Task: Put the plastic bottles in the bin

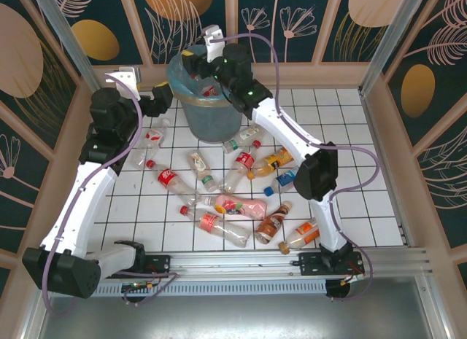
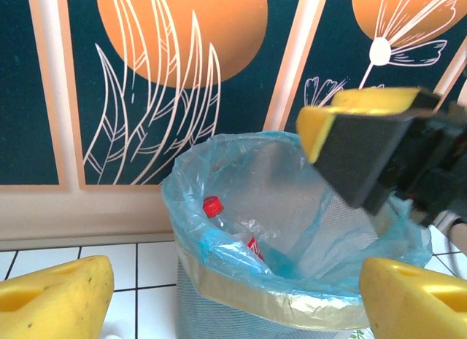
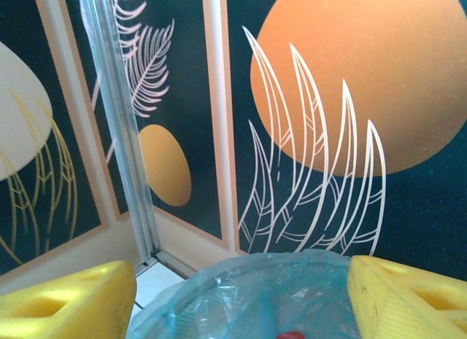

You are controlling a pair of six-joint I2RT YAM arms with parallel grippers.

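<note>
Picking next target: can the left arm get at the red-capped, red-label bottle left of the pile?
Probably yes. The bottle lies flat on open tiles, nothing on top, and the left tool is open and empty beside the bin. The right arm is over the bin, clear of it.

left hand [image 2: 233,302]: yellow fingers [image 2: 55,299] with fine dark speckles
right hand [image 3: 237,302]: yellow fingers [image 3: 408,295]; black body with yellow pads [image 2: 368,100]
bin [image 1: 211,117], ahead of the left hand: grey mesh wall, translucent light-blue liner [image 2: 292,178], tan band under the rim
clear bottle [image 2: 226,233], inside the liner: red cap, red label
pink bottle [image 1: 244,206], behind both hands: pink body
brown bottle [image 1: 273,226]: brown body
orange bottle [image 1: 273,161]: orange body
wall panels [image 3: 350,84], beyond the right hand: dark teal, orange discs, white line-drawn leaves, cream frames
counter [image 1: 350,200]: white tiles, dark grid lines
left arm [image 1: 80,200]: white links, black joints
</note>
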